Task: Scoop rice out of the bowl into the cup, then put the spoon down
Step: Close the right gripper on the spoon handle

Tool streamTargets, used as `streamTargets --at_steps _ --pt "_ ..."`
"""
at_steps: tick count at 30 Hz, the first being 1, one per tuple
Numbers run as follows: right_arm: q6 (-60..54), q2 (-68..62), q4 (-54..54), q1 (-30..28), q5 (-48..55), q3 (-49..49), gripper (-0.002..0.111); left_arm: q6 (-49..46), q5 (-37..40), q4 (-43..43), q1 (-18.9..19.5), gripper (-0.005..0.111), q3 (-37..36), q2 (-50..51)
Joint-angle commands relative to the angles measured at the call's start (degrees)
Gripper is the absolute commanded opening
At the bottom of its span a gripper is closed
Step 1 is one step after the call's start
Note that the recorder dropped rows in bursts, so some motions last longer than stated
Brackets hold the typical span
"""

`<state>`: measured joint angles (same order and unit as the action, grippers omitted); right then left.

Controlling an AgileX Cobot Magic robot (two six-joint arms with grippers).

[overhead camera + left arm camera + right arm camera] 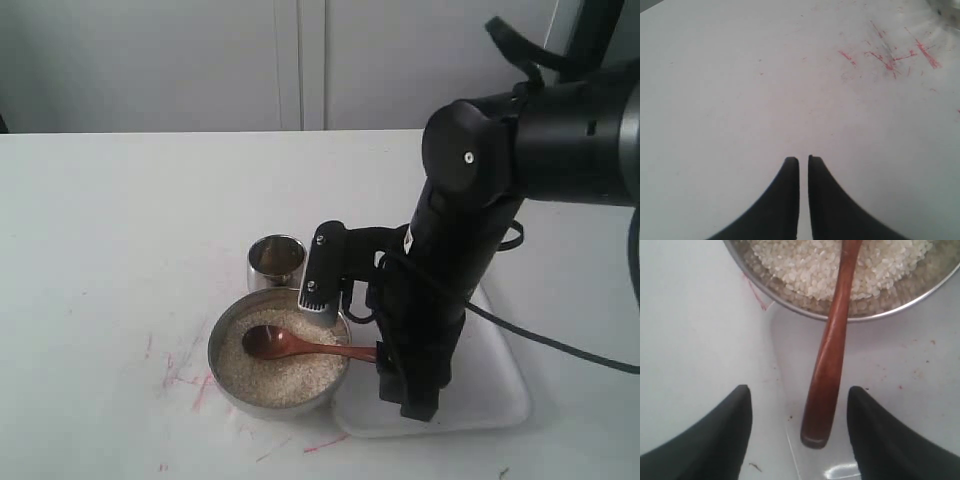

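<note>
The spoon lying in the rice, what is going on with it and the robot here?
The right gripper has its jaws open on either side of the spoon handle's end, not yet closed on it. The spoon rests with its head on the rice in the bowl, its handle reaching out over the rim above the white tray. The cup stands close beside the bowl. The left gripper is slightly open over the table, holding nothing.
</note>
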<state>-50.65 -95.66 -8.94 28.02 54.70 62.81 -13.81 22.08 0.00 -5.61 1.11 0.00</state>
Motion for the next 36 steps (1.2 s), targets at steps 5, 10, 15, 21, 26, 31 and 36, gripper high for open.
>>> streamTargets --at_steps 5,10,15,21,26,31,36 --pt "-0.60 -2.74 -0.43 0.22 -3.82 -0.09 0.054 0.33 2.80 -0.32 -0.31 0.014 -0.52 0.00" --pt "-0.16 -3.54 -0.53 0.22 -3.82 -0.09 0.054 0.33 2.80 -0.32 -0.31 0.014 -0.52 0.00" --pt "-0.16 -3.52 -1.48 0.22 -3.61 -0.09 0.054 0.33 2.80 -0.32 -0.31 0.014 -0.52 0.00" --pt "-0.16 -3.52 -1.64 0.22 -3.61 -0.09 0.044 0.33 2.80 -0.32 -0.31 0.014 -0.52 0.00" --pt "-0.16 -3.52 -1.64 0.22 -3.61 -0.09 0.028 0.33 2.80 -0.32 -0.31 0.014 -0.52 0.00" --pt "-0.16 -3.52 -1.64 0.22 -3.61 -0.09 0.011 0.33 2.80 -0.32 -0.31 0.014 -0.52 0.00" --pt "-0.16 -2.82 -1.54 0.22 -3.61 0.02 0.001 0.33 2.80 -0.32 -0.31 0.014 -0.52 0.00"
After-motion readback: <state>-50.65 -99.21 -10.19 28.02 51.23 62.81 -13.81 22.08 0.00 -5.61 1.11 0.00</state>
